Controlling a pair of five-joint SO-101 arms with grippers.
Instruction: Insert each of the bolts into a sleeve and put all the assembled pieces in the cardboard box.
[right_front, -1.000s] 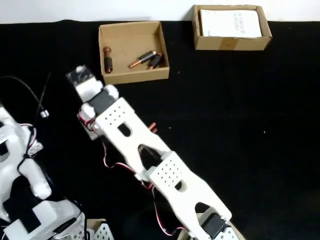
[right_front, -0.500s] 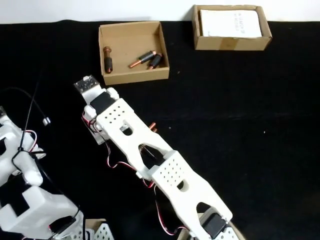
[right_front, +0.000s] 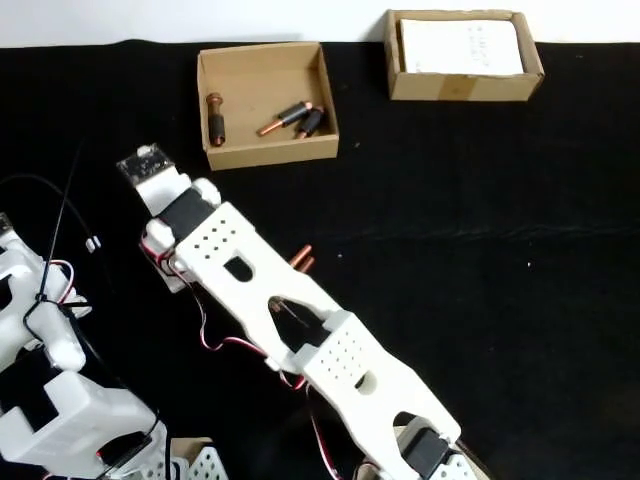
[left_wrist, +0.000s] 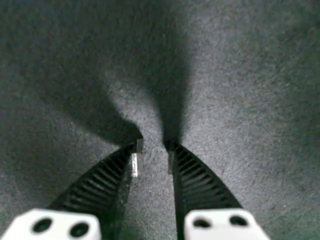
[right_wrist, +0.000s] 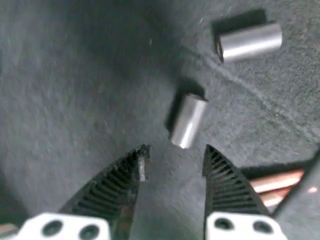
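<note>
r arm (right_front: 250, 285) has swung left, r gripper (right_wrist: 175, 155) spread & empty w/ a sleeve (right_wrist: 187, 121) on the mat (right_wrist: 75, 75) just ahead, long axis approx. along the reach; l gripper (left_wrist: 152, 150) barely parted, farther off.

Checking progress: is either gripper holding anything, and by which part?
Nothing. The right gripper is open near a loose sleeve; the left gripper is empty.

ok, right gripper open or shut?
Open. In the right wrist view the right gripper shows jaws apart and empty, just short of a sleeve lying on its side.
</note>
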